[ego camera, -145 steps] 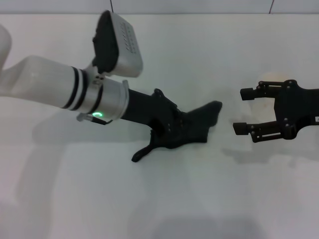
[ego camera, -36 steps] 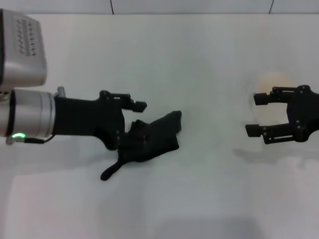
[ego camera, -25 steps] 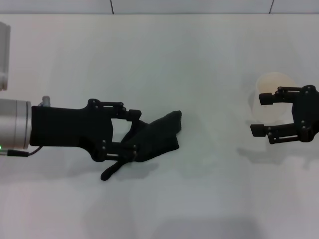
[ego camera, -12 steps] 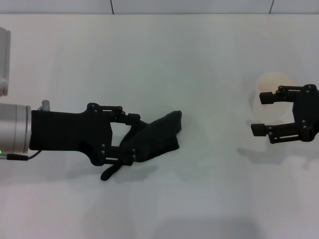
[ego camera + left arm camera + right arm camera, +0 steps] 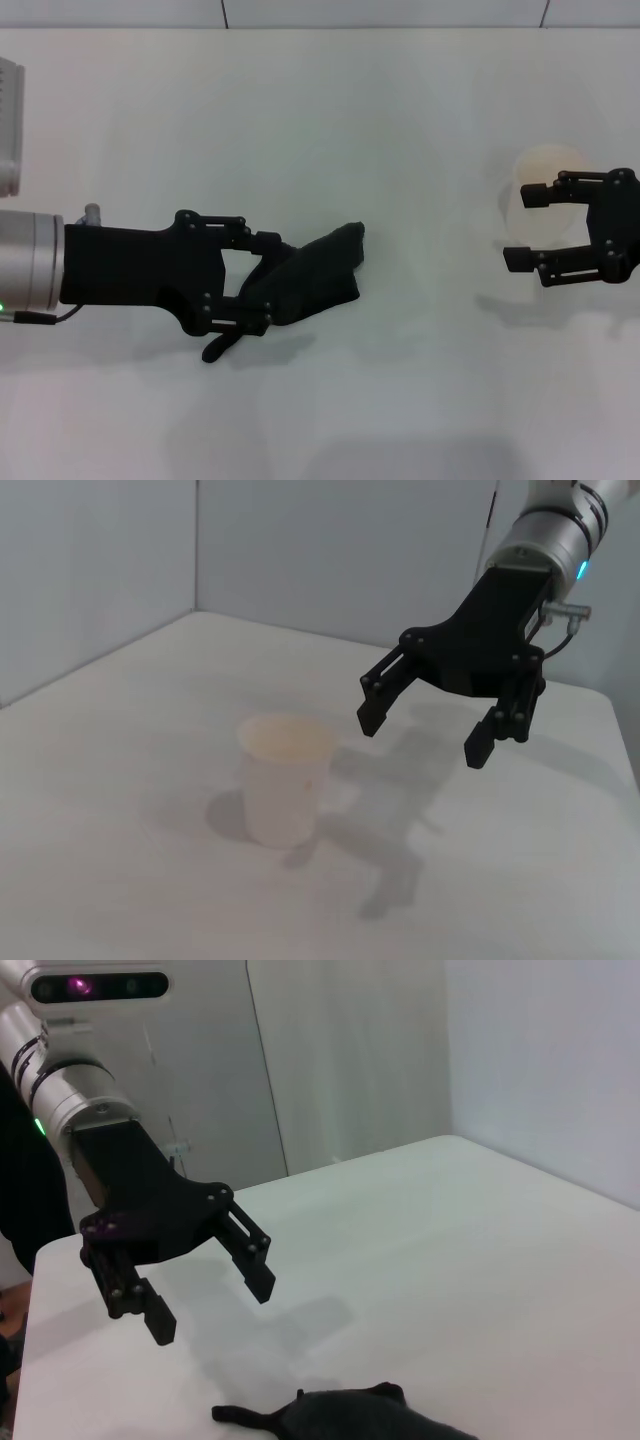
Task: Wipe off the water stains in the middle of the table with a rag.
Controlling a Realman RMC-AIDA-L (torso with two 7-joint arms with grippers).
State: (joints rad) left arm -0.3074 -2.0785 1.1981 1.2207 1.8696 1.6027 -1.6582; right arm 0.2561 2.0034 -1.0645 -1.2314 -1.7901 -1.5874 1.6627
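Hovering the left gripper (image 5: pixel 268 280) with jaws spread and gripping nothing, just above the rag (image 5: pixel 318 268) lying crumpled on the table (image 5: pixel 400 120) left of centre. Finding no water stains showing in the middle, so probably nearing the end, with little beyond withdrawing remaining. Idling the right gripper (image 5: pixel 522 226) beside the cup (image 5: pixel 545 165), jaws open too.

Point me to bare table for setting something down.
Bare table lies between the rag and the cup, plus the whole near strip. Crowded: left gripper over the rag, right gripper beside the cup.
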